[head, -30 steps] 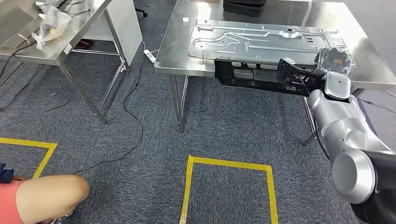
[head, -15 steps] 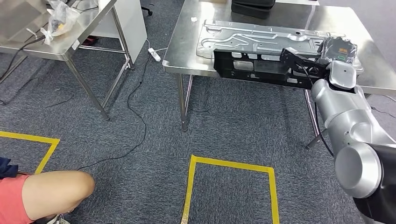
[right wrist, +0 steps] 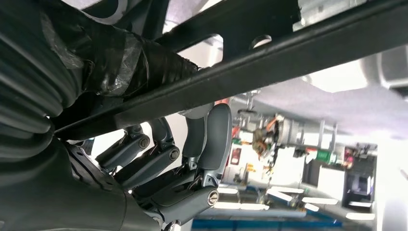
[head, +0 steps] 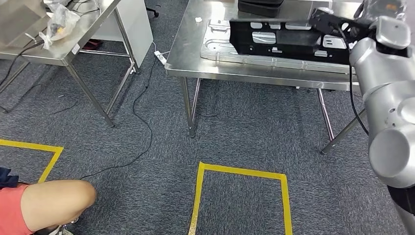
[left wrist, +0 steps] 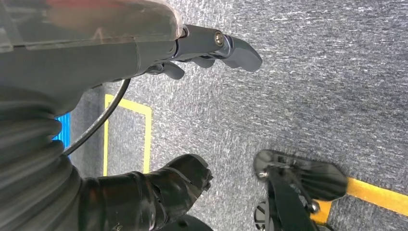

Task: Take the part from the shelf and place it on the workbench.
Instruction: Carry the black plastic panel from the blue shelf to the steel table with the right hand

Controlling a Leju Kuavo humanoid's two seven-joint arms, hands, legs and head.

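The black plastic part (head: 288, 39) is a long flat frame with cut-outs. My right hand (head: 359, 24) grips its right end and holds it level over the steel workbench (head: 220, 68), just above a silver sheet-metal panel (head: 274, 61) lying there. In the right wrist view the fingers (right wrist: 168, 159) curl under a black bar of the part (right wrist: 288, 53). My left hand (left wrist: 144, 72) hangs over the grey carpet, its fingers (left wrist: 231, 48) apart and holding nothing.
A black case (head: 259, 6) sits at the back of the workbench. A second steel table (head: 63, 51) with a plastic bag (head: 58, 22) stands at the left. Cables (head: 142, 122) and yellow floor tape (head: 240, 171) lie below. A person's knee (head: 54, 200) is at bottom left.
My right arm has lifted the black part from in front of the workbench's edge to above the metal panel on top. The camera has shifted slightly.
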